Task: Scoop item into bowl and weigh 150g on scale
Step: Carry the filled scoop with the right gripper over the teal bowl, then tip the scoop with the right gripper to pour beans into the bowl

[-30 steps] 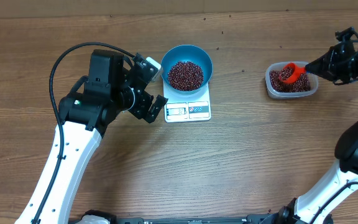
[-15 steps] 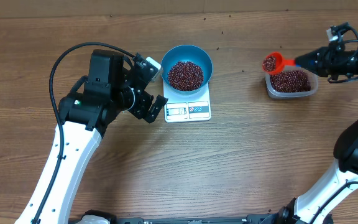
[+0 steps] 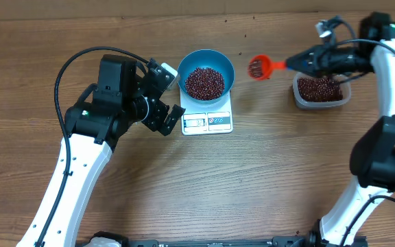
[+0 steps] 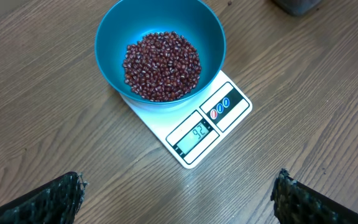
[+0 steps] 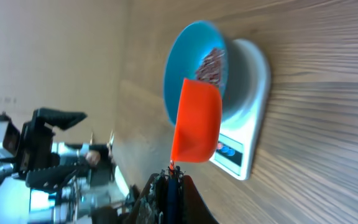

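The beans (image 3: 204,82) sit unchanged in the blue bowl (image 3: 206,56) on the scale (image 3: 208,122). A fresh load has left the tub (image 3: 322,101) in the orange scoop (image 3: 258,67), now between tub and bowl above the tabletop (image 3: 266,171). The right hand (image 3: 297,63) clenches the scoop's handle, and the left hand (image 3: 175,97) stays spread wide beside the scale

The number 92 on the display window (image 4: 196,134) of the white scale (image 4: 240,101).

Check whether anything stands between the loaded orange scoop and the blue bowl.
Nothing visible does. Only bare wooden table lies between the orange scoop, carrying beans, and the blue bowl on the scale.
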`<state>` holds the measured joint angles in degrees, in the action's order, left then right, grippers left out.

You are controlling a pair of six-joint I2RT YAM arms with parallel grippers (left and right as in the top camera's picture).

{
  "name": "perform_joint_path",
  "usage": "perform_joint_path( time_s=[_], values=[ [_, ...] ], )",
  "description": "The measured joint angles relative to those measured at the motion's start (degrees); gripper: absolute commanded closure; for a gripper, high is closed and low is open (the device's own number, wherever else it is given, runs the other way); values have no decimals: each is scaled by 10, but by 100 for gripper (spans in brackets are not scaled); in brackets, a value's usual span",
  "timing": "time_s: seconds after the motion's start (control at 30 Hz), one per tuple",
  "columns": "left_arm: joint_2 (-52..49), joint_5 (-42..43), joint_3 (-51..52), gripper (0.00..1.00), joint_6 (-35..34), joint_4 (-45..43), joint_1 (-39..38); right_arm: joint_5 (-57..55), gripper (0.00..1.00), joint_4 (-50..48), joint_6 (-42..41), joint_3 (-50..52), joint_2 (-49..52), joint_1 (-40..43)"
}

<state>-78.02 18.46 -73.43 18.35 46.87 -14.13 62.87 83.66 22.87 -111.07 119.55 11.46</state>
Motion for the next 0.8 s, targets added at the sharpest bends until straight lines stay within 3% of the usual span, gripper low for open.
perform_joint_path(
  time_s=[0.33,0.57,0.8],
  values=[
    [0,0,0,0,0,0,0,-83,96,-92,-116,-36,1,-125],
    [0,0,0,1,0,0,0,-275,96,-91,-200,-115,1,-218],
    [0,0,0,1,0,0,0,-492,96,-89,-233,-164,1,-314]
  ],
)
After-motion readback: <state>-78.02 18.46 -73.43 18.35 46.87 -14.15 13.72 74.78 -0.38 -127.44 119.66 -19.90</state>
